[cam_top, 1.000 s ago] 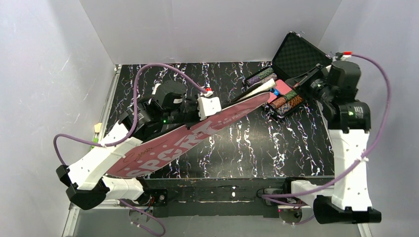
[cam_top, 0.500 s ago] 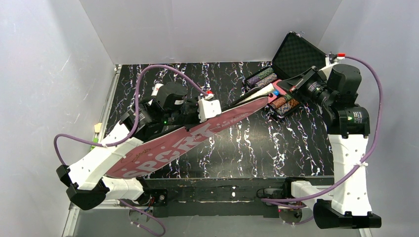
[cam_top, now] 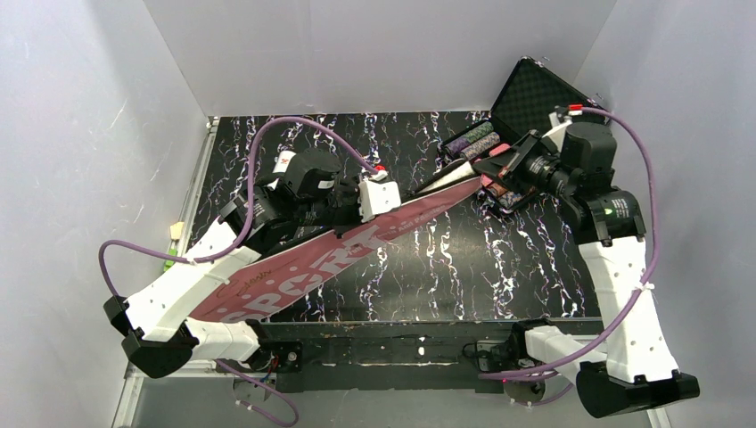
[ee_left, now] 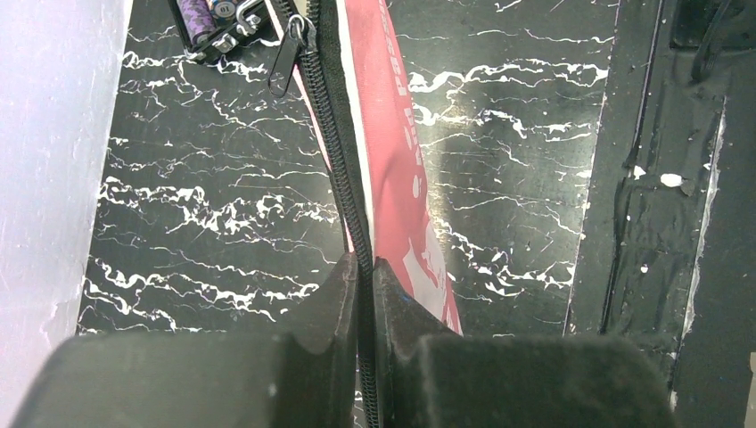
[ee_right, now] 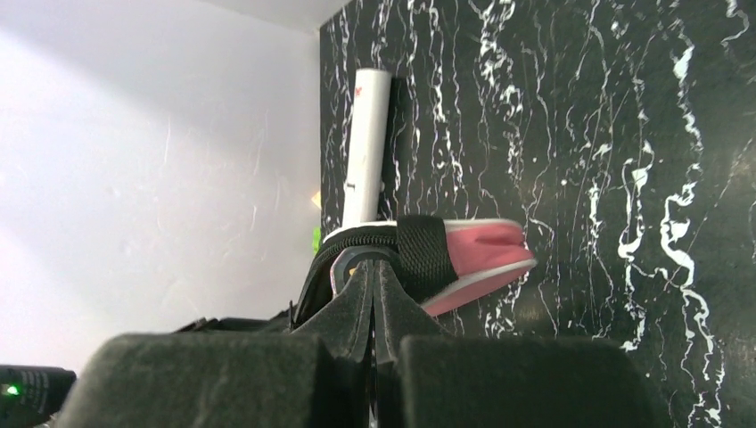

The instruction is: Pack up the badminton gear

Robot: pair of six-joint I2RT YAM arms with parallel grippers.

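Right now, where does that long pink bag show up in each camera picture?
Top external: the pink bag stretches diagonally, lower left to upper right.
Left wrist: it runs from top centre down into the shut left gripper.
Right wrist: its end sits mid-picture, just beyond the shut right gripper.
Shared landmark: the black marbled table.

Plain white-grey back wall across the top of the frame, matching left wall and right wall slanting down the sides, black marble-patterned tabletop with white veins at centre, black front rail along its lower edge, soft even light.
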